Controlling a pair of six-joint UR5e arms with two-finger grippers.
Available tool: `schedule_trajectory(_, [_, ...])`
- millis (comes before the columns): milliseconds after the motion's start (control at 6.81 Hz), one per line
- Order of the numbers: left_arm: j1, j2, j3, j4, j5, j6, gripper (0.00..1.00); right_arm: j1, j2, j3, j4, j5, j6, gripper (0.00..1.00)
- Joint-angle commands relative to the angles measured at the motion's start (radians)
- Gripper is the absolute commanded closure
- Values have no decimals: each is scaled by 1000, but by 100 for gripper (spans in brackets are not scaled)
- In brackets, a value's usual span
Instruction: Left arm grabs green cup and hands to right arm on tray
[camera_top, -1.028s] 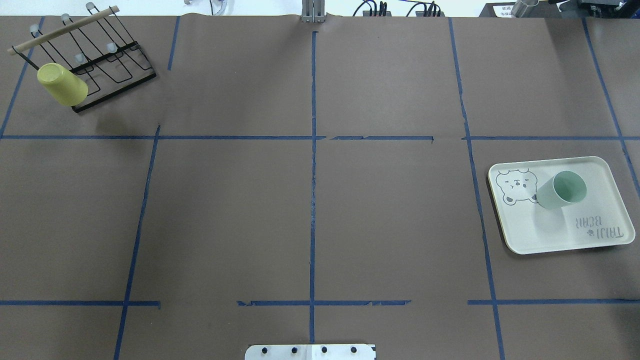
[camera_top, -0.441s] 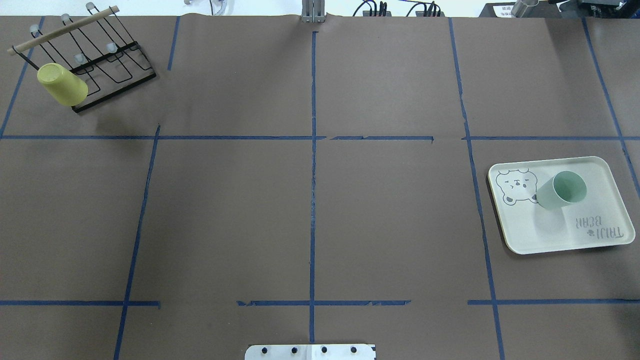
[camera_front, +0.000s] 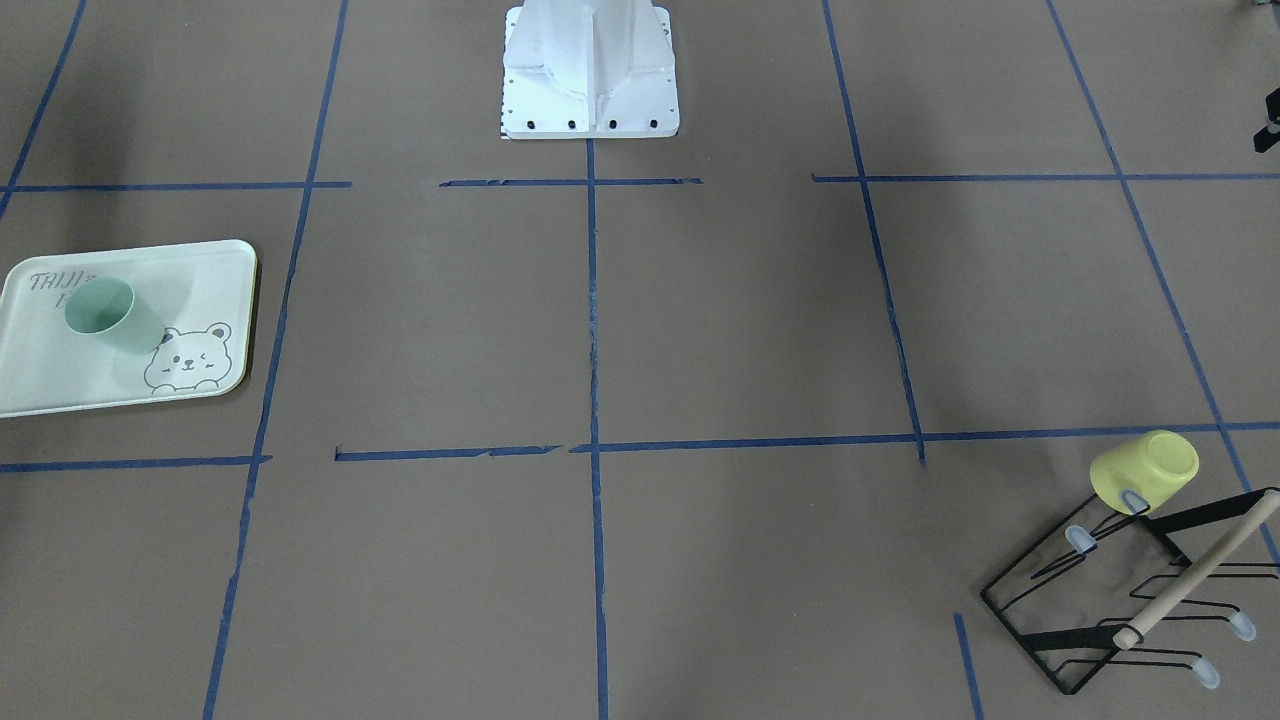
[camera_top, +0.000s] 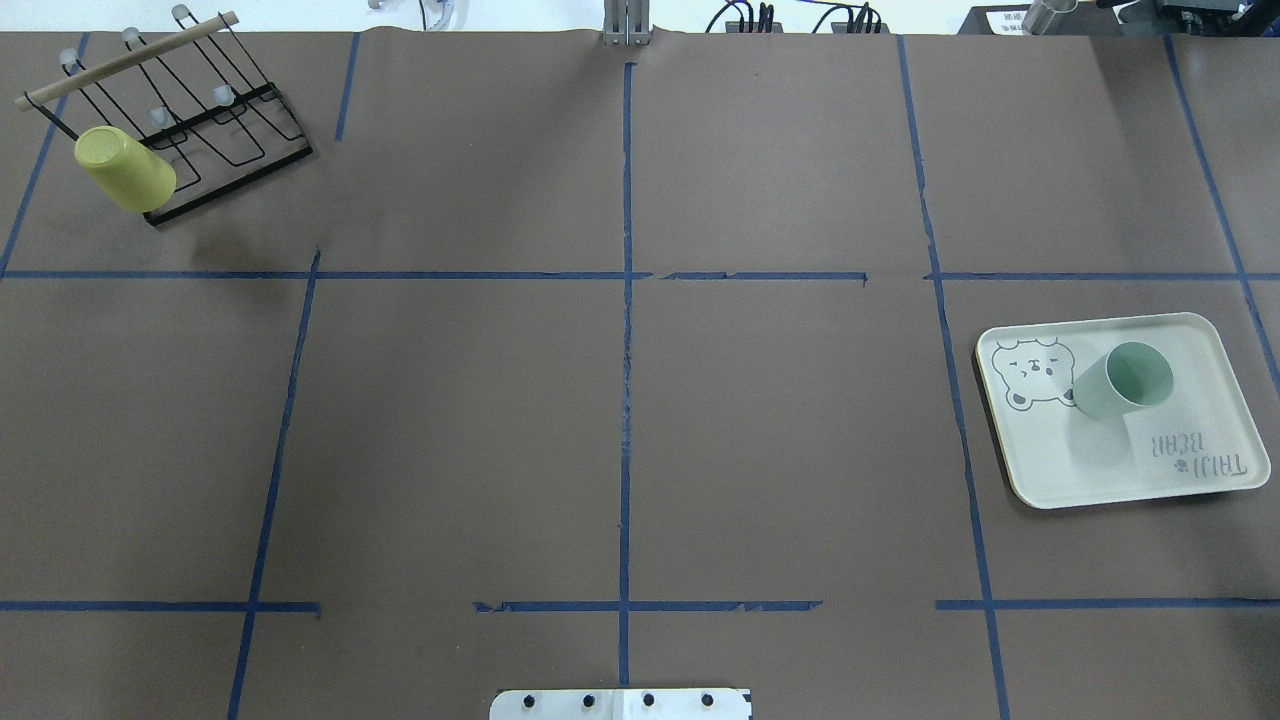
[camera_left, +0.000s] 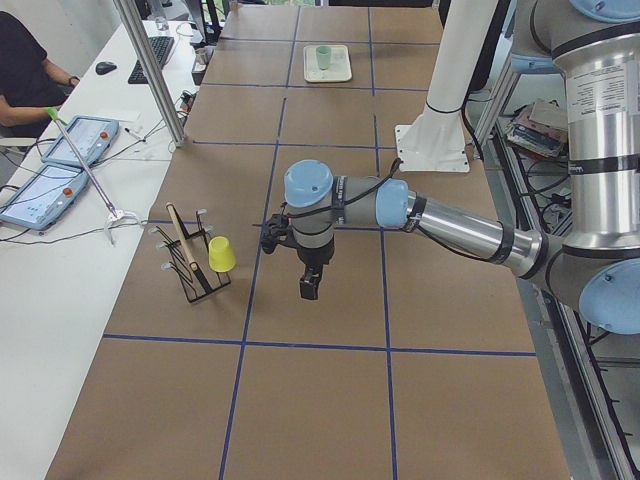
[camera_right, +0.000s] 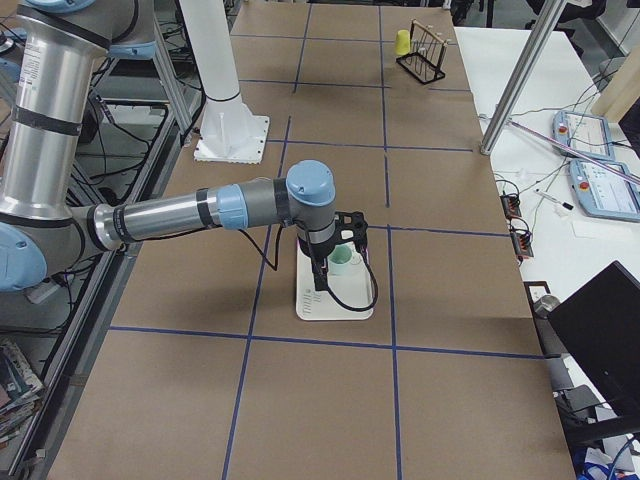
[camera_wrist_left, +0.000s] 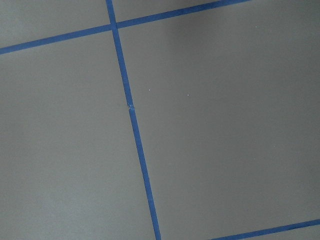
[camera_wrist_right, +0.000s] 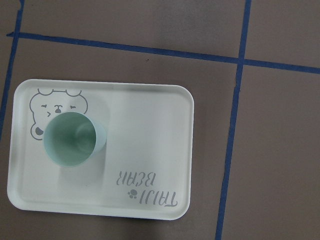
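The green cup (camera_top: 1120, 382) stands upright, mouth up, on the tray (camera_top: 1090, 460) at the table's right, next to the bear drawing. It also shows in the front view (camera_front: 110, 315) and in the right wrist view (camera_wrist_right: 72, 140), on the tray (camera_wrist_right: 150, 135). The right gripper (camera_right: 322, 272) shows only in the exterior right view, hanging above the tray beside the cup; it is open. The left gripper (camera_left: 310, 288) shows only in the exterior left view, above bare table to the right of the rack; it is open. No fingers show in either wrist view.
A yellow cup (camera_top: 125, 168) hangs upside down on a black wire rack (camera_top: 230, 130) with a wooden bar at the far left corner. The robot's white base (camera_front: 590, 80) stands at the table's near edge. Blue tape lines cross the brown table.
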Motion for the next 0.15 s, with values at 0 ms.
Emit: schedule_trajectory(0, [51, -25, -7, 3, 23, 1, 0, -1, -8, 7, 0, 7, 1, 0])
